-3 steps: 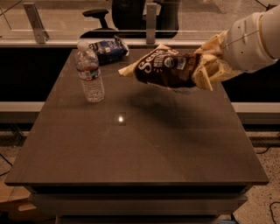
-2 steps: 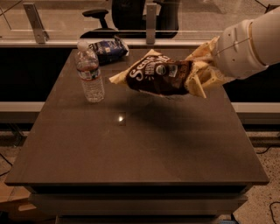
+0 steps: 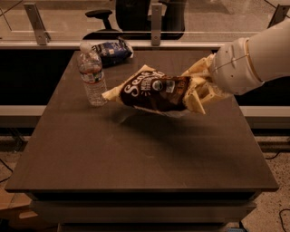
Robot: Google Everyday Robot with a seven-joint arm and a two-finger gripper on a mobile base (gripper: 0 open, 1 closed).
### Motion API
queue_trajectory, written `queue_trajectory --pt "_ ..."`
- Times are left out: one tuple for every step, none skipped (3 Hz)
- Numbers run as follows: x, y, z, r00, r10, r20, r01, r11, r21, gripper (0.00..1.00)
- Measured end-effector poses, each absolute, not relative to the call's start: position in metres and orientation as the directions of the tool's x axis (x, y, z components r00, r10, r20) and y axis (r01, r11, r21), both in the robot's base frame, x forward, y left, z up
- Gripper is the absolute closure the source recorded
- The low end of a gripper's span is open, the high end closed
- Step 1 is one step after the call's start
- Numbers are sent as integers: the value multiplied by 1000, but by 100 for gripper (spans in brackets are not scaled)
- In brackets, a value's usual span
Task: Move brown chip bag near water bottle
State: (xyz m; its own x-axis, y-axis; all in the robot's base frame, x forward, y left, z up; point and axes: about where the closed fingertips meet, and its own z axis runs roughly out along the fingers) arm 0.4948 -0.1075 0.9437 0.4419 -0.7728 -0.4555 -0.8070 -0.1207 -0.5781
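The brown chip bag (image 3: 152, 92) hangs in the air above the dark table (image 3: 136, 154), lying lengthwise with its cream edge pointing left. My gripper (image 3: 194, 89) is shut on the bag's right end, with cream fingers (image 3: 195, 102) on either side of it. The arm comes in from the right. The water bottle (image 3: 92, 74) stands upright on the table's far left part. The bag's left tip is just right of the bottle, close to it; I cannot tell if they touch.
A dark blue snack bag (image 3: 111, 49) lies at the table's far edge behind the bottle. Beyond the table are a rail with metal posts (image 3: 156, 18) and an office chair (image 3: 136, 13). The table's near edge drops off at the front.
My gripper has carried the brown chip bag leftward and a little lower, bringing its left tip close to the water bottle. The bottle and the blue bag have not moved.
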Motion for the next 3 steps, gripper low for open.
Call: queue_trajectory --pt "492 -99 930 435 -741 -512 -834 -118 -539 100" --pt "487 -87 921 430 -718 -547 -853 -125 -507 100" --pt "483 -76 912 422 -703 -573 -870 -135 -475 100"
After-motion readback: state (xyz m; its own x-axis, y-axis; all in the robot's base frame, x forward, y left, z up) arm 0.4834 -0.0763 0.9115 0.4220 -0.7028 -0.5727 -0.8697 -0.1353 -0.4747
